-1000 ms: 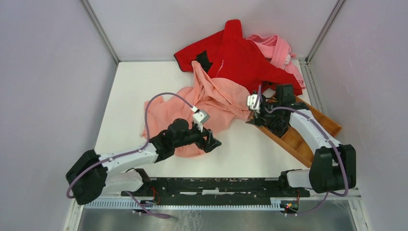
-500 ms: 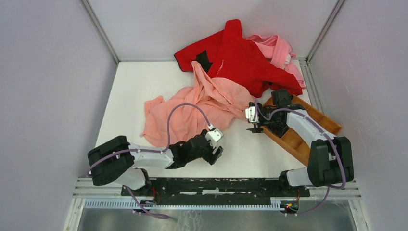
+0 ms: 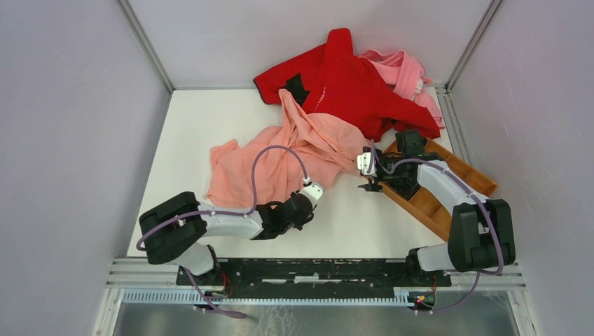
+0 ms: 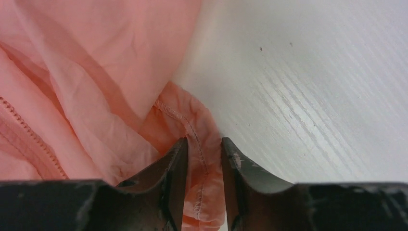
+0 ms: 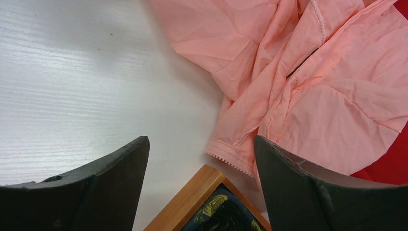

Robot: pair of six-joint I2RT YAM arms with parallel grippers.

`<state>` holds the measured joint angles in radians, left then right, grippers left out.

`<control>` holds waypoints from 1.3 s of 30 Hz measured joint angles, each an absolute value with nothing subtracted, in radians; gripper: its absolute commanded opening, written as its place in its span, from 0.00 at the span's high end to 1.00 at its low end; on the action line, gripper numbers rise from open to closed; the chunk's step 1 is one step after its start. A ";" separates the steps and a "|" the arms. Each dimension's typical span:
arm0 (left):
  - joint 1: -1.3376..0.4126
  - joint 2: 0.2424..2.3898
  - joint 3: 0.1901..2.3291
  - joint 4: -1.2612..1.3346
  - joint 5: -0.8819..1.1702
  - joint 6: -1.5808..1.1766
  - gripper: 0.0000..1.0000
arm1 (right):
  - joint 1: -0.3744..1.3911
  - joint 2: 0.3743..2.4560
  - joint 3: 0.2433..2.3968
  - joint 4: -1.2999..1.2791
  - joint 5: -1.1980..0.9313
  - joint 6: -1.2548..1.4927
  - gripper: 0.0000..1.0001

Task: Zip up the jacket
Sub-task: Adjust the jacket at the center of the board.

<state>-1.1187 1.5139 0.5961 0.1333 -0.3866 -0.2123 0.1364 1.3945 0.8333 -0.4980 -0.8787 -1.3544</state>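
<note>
The salmon-pink jacket (image 3: 301, 150) lies crumpled in the middle of the white table, with its lower edge toward the arms. My left gripper (image 3: 302, 210) is low at the jacket's near hem. In the left wrist view, a bunched fold of stitched hem of the jacket (image 4: 96, 72) fills the gap of the left gripper (image 4: 202, 144) and touches both fingers (image 4: 173, 163). My right gripper (image 3: 371, 183) hovers open at the jacket's right edge. In the right wrist view, the right gripper (image 5: 199, 139) holds nothing, and a scalloped hem corner of the jacket (image 5: 298, 86) lies below it.
A bright red garment (image 3: 350, 77) and a paler pink one (image 3: 406, 70) are piled at the back, the jacket's top overlapping the red one. A wooden tray (image 3: 434, 210) sits at the right under the right arm, with dark patterned cloth (image 5: 226, 214) inside.
The left arm drew back toward the near edge and lowered to the jacket's hem, its jaws narrowing onto the fold. The right gripper dropped slightly toward the tray corner.
</note>
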 measured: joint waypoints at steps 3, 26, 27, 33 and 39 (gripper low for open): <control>-1.119 1.513 0.597 0.118 -0.387 -0.233 0.96 | 0.136 1.388 0.833 -0.490 -0.878 -1.348 0.14; -1.107 0.656 0.561 -0.235 -0.270 -0.198 0.98 | 0.244 1.551 1.038 -0.603 -0.739 -1.401 0.31; -1.107 0.648 0.563 -0.246 -0.273 -0.198 0.98 | 0.254 1.565 1.038 -0.603 -0.726 -1.389 0.32; -1.106 0.648 0.597 -0.315 -0.302 -0.200 0.98 | 0.275 1.639 1.042 -0.595 -0.626 -1.323 0.38; -1.105 0.662 0.624 -0.347 -0.319 -0.200 0.98 | 0.298 1.687 1.045 -0.580 -0.545 -1.279 0.79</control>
